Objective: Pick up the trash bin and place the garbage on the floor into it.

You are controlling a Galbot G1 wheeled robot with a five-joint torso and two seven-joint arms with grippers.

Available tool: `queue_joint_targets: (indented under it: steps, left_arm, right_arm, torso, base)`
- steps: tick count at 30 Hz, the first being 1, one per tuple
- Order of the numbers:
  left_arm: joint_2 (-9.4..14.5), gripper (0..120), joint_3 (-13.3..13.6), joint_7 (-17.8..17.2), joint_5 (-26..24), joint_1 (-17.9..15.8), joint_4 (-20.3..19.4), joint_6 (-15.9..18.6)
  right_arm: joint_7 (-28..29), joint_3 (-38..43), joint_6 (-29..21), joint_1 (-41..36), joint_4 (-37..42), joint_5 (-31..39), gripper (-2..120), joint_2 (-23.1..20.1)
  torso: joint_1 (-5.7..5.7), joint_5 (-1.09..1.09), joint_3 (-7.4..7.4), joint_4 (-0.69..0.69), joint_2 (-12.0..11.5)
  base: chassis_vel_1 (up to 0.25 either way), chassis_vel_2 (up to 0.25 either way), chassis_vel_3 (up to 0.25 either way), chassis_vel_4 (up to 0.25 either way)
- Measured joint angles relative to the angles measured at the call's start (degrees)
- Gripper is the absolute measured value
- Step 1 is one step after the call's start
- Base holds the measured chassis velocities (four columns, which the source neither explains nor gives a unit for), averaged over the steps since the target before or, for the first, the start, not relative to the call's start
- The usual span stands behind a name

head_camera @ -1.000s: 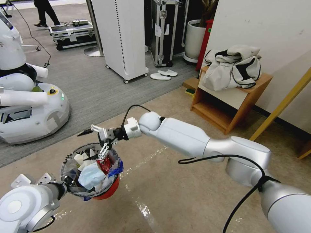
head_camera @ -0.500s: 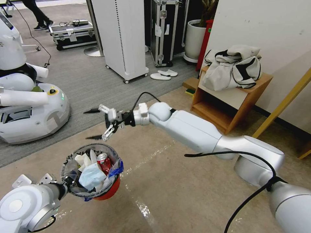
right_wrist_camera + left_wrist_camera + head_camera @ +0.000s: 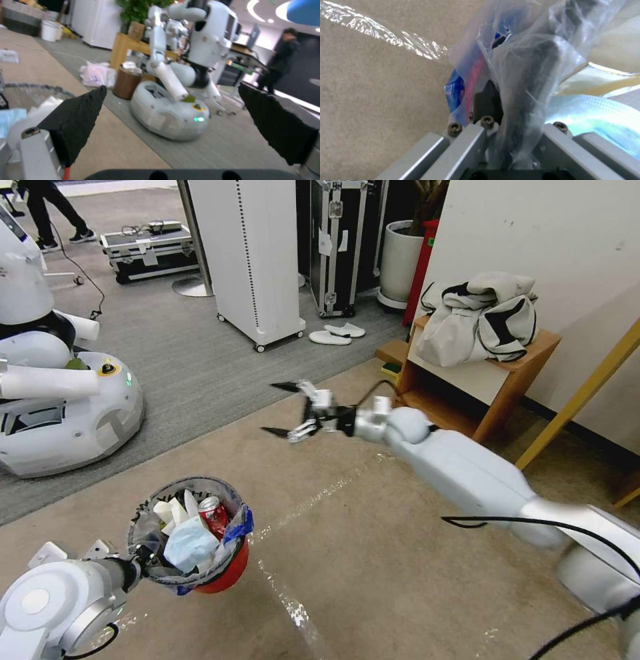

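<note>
Bin, red, bag-lined, is clamped at the rim by left gripper; can inside, lettering unreadable. Right gripper is held wide, empty, above floor.

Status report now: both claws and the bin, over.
Left claw shut on bin rim, bin held up. Right claw open, empty, beyond bin. Can inside. Nothing blocking.

This looks like a robot lab in an office: another white robot stands on grey carpet, near black equipment cases.
</note>
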Motion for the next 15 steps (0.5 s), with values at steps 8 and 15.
queue_joint_targets:
  steps: [8,15]
  left_arm:
    - [-0.82,0,0.08,0.05,0.23,-0.17,2.17,-0.23]
    - [-1.05,0,0.42,0.20,0.62,-0.71,4.57,-0.20]
  right_arm:
    - [0.31,4.92,1.02,-7.52,1.11,-2.99,100,-2.35]
    - [0.39,6.75,1.15,-10.65,2.45,-3.95,100,-3.11]
  torso:
    - [0.00,-0.01,0.00,0.03,0.00]
    - [0.00,-0.02,0.00,0.03,0.00]
  base:
    - [0.000,0.000,0.000,0.000]
    - [0.000,0.000,0.000,0.000]
